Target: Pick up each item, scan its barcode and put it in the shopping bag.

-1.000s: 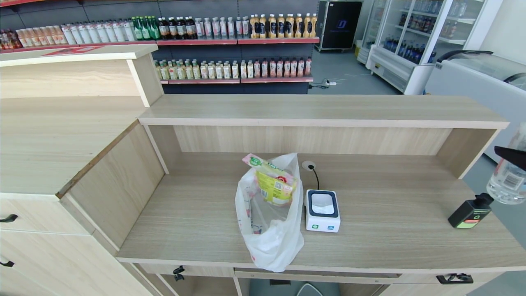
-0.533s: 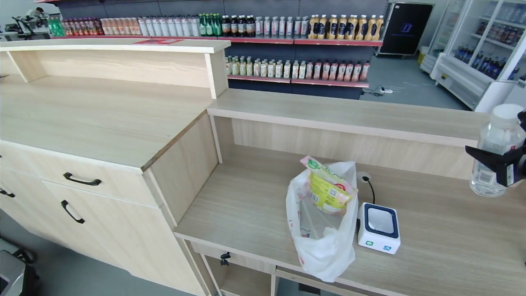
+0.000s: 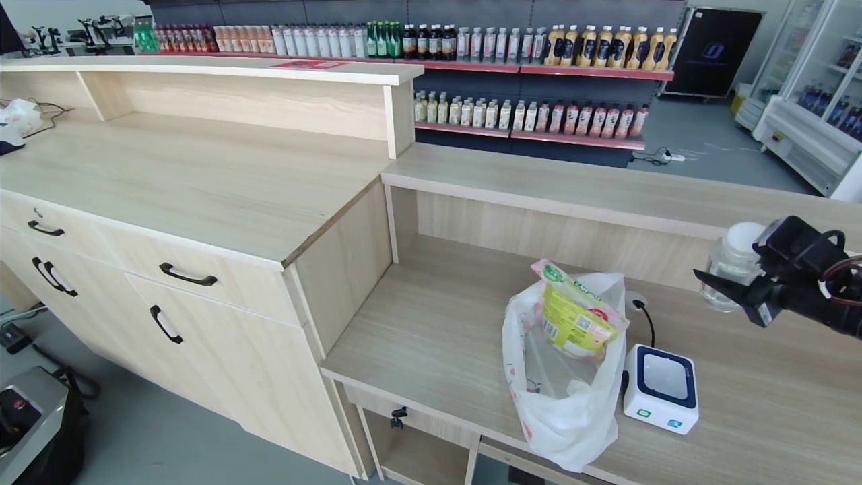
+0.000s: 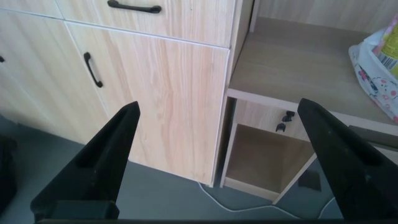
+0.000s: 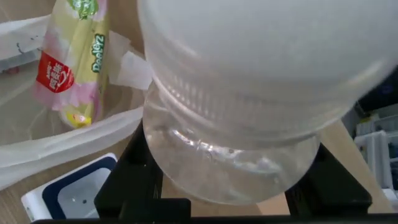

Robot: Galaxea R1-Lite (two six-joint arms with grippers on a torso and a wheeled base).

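— Fingers (image 5: 134, 186) on the right gripper (image 3: 731, 288)?
— Clamped around the water bottle (image 3: 733, 256), over the counter (image 3: 438, 323), two o'clock from the shopping bag (image 3: 566, 411).
— Inside the bag?
— One snack pouch (image 3: 576, 316), poking out. Scanner (image 3: 663, 387) at three o'clock.
— Left gripper (image 4: 217, 162)?
— Spread wide, empty, facing cupboard doors (image 4: 168, 93).

A pale wood-grain checkout counter (image 3: 444, 323) fills the foreground, its raised ledge (image 3: 572, 185) toward twelve o'clock. At nine o'clock stands a taller matching cabinet (image 3: 202, 182) with curved black drawer handles (image 3: 187, 277). Beyond, at twelve, dark red-edged shelving (image 3: 525, 67) carries rows of drinks bottles. White glass-doored coolers (image 3: 815, 81) stand at two o'clock on the grey floor (image 3: 707, 128).
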